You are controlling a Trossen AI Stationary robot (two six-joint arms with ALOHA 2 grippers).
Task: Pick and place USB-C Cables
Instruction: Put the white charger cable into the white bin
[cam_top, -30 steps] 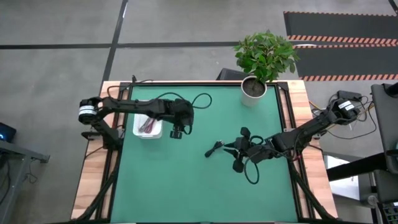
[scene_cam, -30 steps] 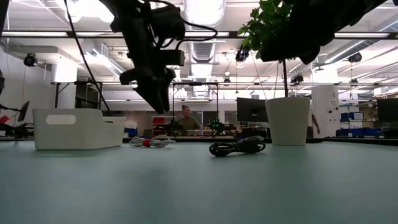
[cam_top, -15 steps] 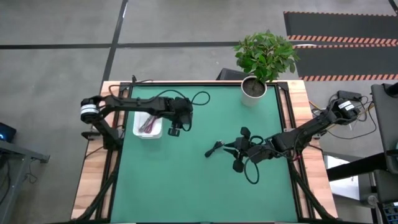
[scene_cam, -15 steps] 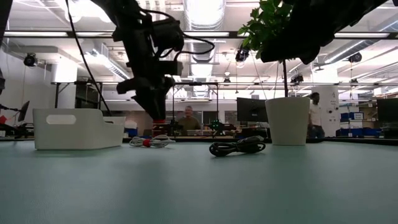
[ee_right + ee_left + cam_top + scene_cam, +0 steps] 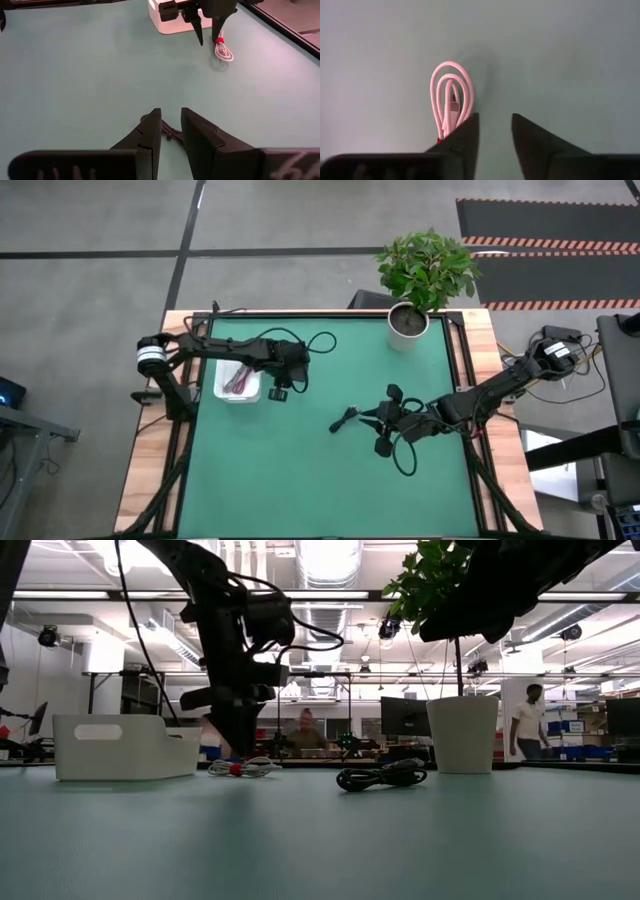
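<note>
High view: red cable bundle lying in the white tray, black bundle on the mat before the narrowly parted right gripper. Low and left wrist views: one white bundle with red tie flat on the mat, left gripper narrowly open just beside it; probably light, limp and springy, best pinched across the tied middle. Three bundles counted; no grey one found.

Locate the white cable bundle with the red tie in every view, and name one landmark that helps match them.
High view: not clearly seen; hidden under the left gripper, beside the white tray.
Low view: white cable bundle with the red tie on the mat, below the left gripper, right of the tray.
Left wrist view: loops lie just beyond one fingertip.
Right wrist view: far across the mat, beneath the left gripper.
Shared landmark: the white tray.
</note>
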